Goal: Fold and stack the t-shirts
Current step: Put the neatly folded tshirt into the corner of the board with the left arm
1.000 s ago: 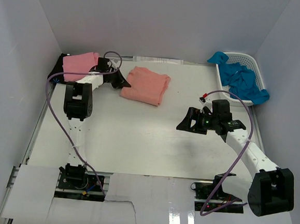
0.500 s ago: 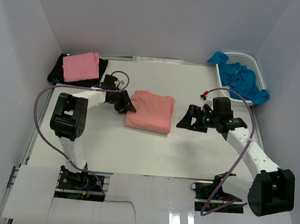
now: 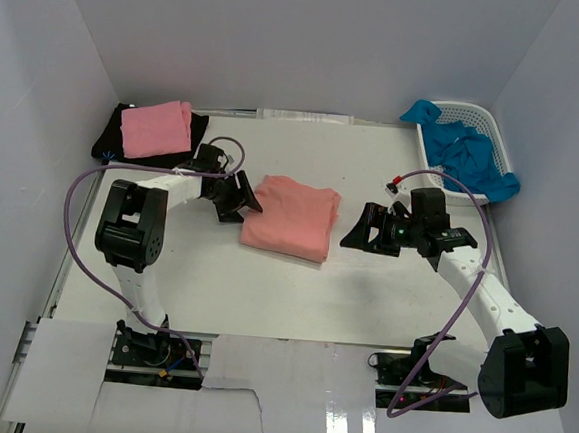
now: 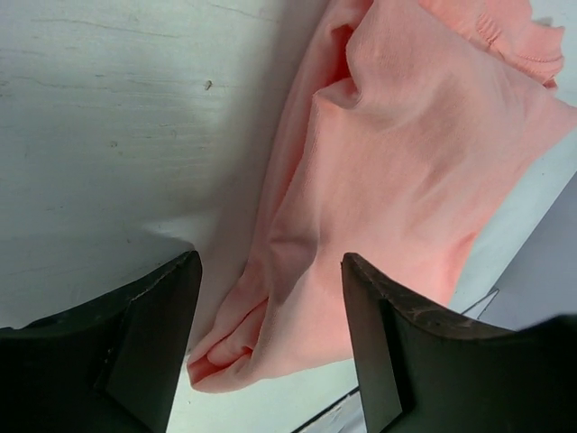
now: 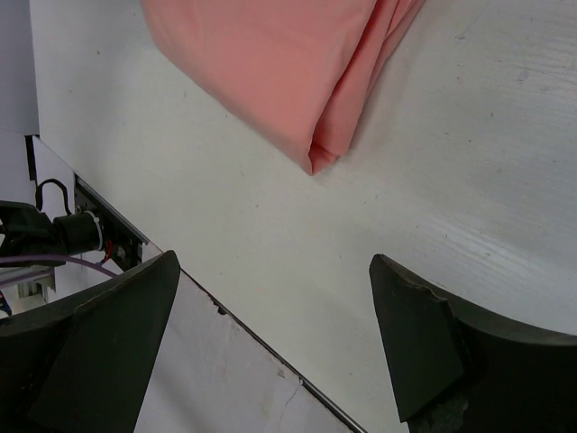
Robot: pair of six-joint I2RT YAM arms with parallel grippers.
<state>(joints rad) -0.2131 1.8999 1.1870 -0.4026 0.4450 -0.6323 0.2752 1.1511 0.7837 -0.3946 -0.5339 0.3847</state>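
Left arm (image 3: 172, 181) stretches low toward 3 o'clock. The left gripper (image 3: 239, 195) is wide open around the 9 o'clock edge of one folded orange-pink shirt (image 3: 291, 217) in the middle of the table (image 3: 264, 285). Right arm (image 3: 479, 292) reaches toward 10 o'clock. The right gripper (image 3: 361, 229) is open too, near the shirt's 3 o'clock edge, not touching. At 10 o'clock one pink shirt (image 3: 156, 129) lies on one black shirt (image 3: 110, 137). At 2 o'clock one basket (image 3: 488, 117) holds blue shirts (image 3: 465, 155), too bunched to count.

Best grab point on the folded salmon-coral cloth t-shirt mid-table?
On the folded salmon-coral cloth t-shirt, likely the left edge, approached low from the left: its layers bunch into a thick roll there, and the open left gripper is lined up on it.
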